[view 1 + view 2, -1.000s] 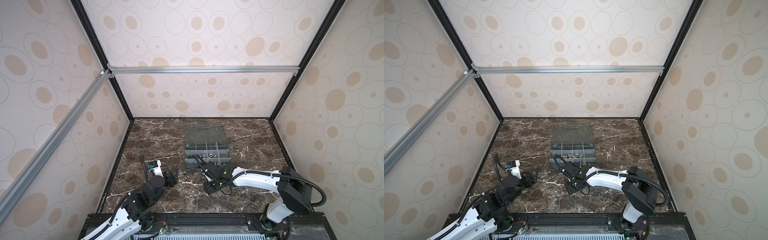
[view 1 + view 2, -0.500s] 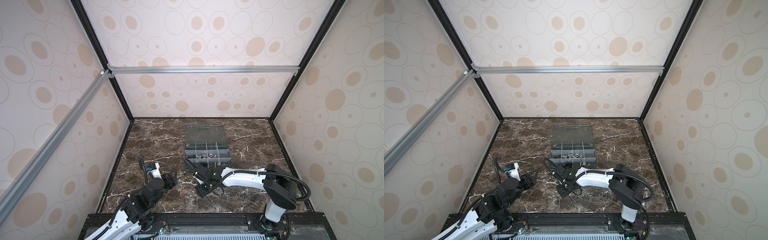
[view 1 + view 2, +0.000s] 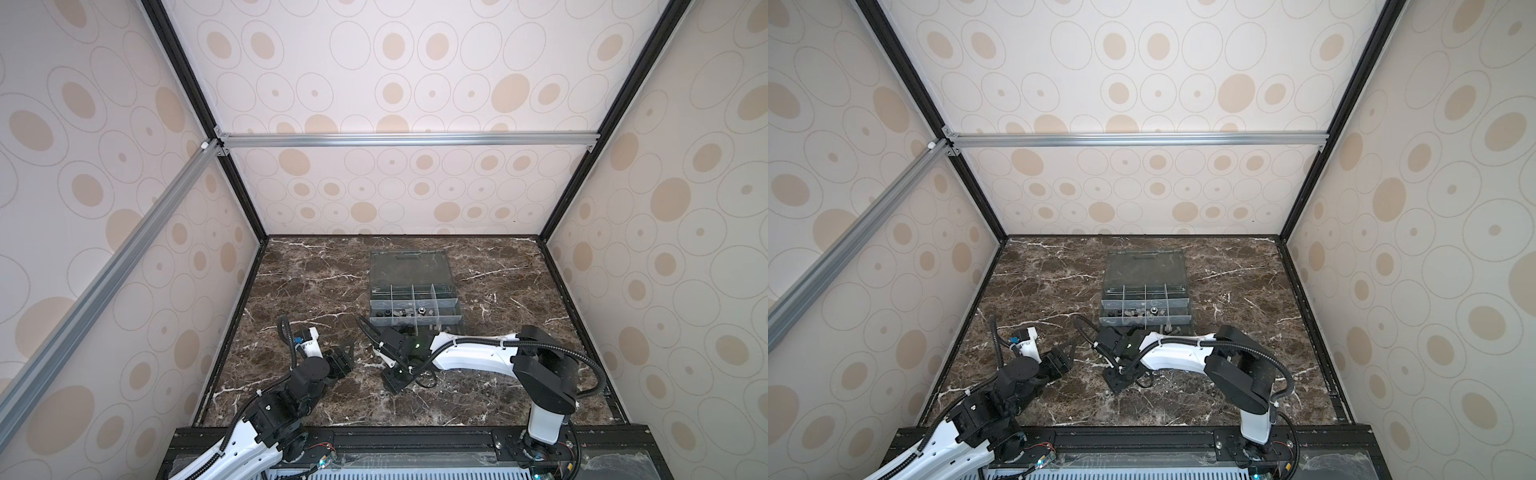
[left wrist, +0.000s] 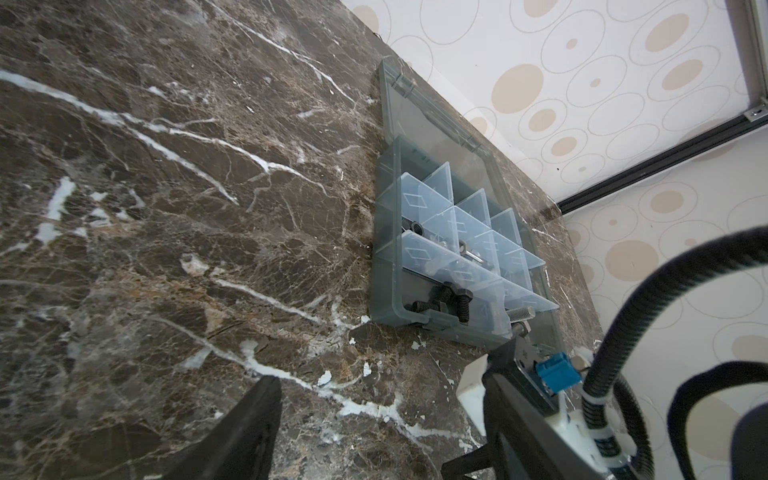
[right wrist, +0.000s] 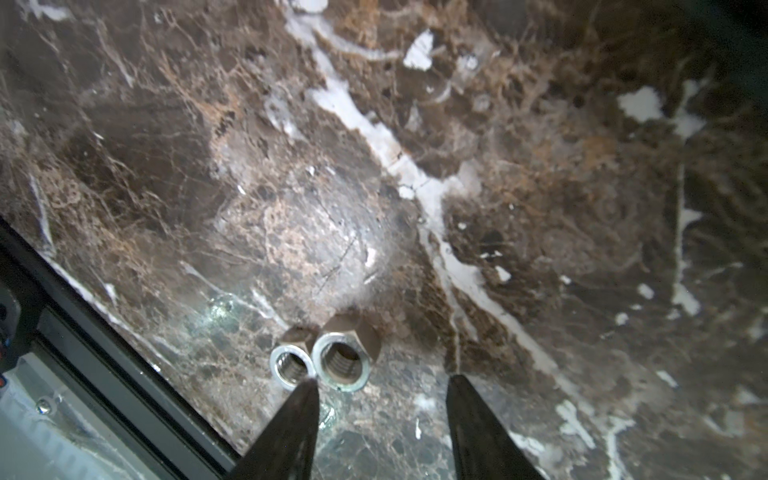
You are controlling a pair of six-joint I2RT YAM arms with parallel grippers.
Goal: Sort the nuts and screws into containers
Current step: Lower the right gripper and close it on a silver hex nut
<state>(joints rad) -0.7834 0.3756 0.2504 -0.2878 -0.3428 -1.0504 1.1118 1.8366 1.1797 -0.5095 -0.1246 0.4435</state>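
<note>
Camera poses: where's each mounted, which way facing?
Top views: high at front, looking down on brown marble table; left arm, right arm show.
Left wrist: on left arm, facing dark grey plastic organizer box; open left tool shows.
Right wrist: on right arm, looking down at two silver hex nuts; open right tool shows.
Shared: top and left wrist views see box.
</note>
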